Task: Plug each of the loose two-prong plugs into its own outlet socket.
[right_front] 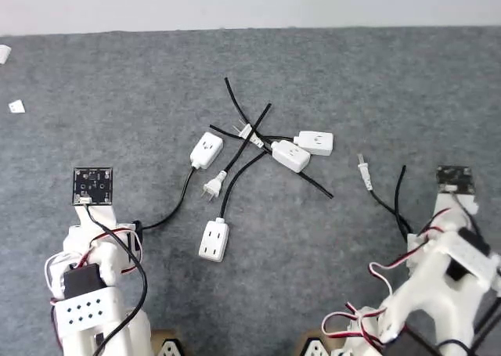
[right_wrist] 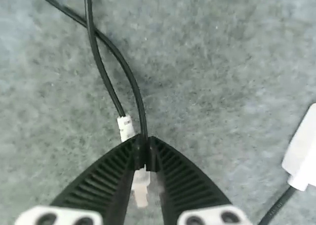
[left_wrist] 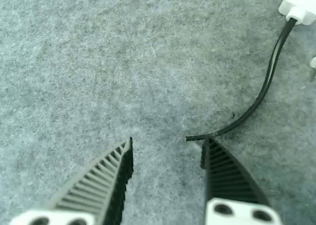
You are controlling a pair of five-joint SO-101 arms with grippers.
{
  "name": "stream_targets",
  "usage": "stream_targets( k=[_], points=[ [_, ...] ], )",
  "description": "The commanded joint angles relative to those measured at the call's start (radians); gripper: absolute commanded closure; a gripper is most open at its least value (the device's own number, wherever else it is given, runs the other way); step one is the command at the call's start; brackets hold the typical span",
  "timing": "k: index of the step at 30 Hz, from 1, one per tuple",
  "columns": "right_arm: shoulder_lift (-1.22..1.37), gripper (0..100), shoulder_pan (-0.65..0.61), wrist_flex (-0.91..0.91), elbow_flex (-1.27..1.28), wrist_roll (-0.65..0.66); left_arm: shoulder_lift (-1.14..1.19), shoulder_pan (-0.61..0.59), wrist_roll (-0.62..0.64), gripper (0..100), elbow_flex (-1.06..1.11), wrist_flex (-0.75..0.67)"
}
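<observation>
Several white outlet sockets lie mid-table: one (right_front: 207, 149) with a cord running toward the left arm, one (right_front: 214, 239) nearer the front, and two (right_front: 290, 155) (right_front: 315, 142) side by side among crossed black cords. Loose two-prong plugs lie at the centre (right_front: 214, 185), in the tangle (right_front: 250, 133) and to the right (right_front: 364, 170). My left gripper (left_wrist: 169, 143) is open over the mat, with a bare black cord end (left_wrist: 190, 138) just beside one fingertip. My right gripper (right_wrist: 143, 146) is shut on a black cord (right_wrist: 129, 81). A small white plug piece (right_wrist: 126, 127) lies beside its fingertips.
Grey felt mat (right_front: 376, 82) covers the table. Two small white scraps (right_front: 16, 106) lie at the far left. A white socket body (right_wrist: 303, 153) sits at the edge of the right wrist view, and another (left_wrist: 300, 5) in a corner of the left wrist view.
</observation>
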Motion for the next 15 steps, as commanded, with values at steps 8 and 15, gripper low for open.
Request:
stream_targets(
  k=[8,15],
  points=[
    [-0.015,99.0,0.008,-0.116,0.083,0.040,-0.012,-0.003,-0.011,79,-0.007,-0.028],
    [-0.015,99.0,-0.012,-0.113,0.017,-0.051,-0.012,-0.003,-0.011,79,-0.007,-0.028]
  ],
)
